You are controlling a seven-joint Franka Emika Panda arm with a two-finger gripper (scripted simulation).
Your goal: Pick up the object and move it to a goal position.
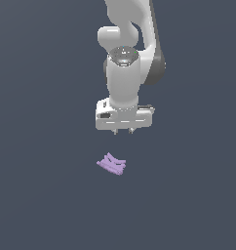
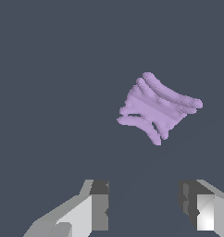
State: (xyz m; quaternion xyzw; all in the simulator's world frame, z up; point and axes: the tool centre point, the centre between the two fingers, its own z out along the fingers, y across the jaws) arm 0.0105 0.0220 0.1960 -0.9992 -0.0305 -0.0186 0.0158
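Surface: a plain, uniform dark grey-blue ground fills both views, with no markings, edges or visible goal marker.

Arm: the white Panda arm hangs from the far side of the scene, wrist pointing straight down. The gripper hovers above the ground and holds nothing. In the wrist view its two fingers stand well apart with bare ground between them, so the jaws are spread.

Object: the pale purple object lies flat on the ground, clear of the fingers. It is a small ridged piece with jagged prongs along one edge, much smaller than the gripper.

Governing relation: in the exterior view the object sits below the gripper, nearer the camera and slightly to the exterior view's left of the fingertips. In the wrist view the object lies off the line between the fingers rather than centred in the gap. Its ridges run along its long axis, skewed to the finger line.

Judgement: the gripper is not yet aligned; it likely needs a sideways correction, and possibly a wrist turn, before descending.
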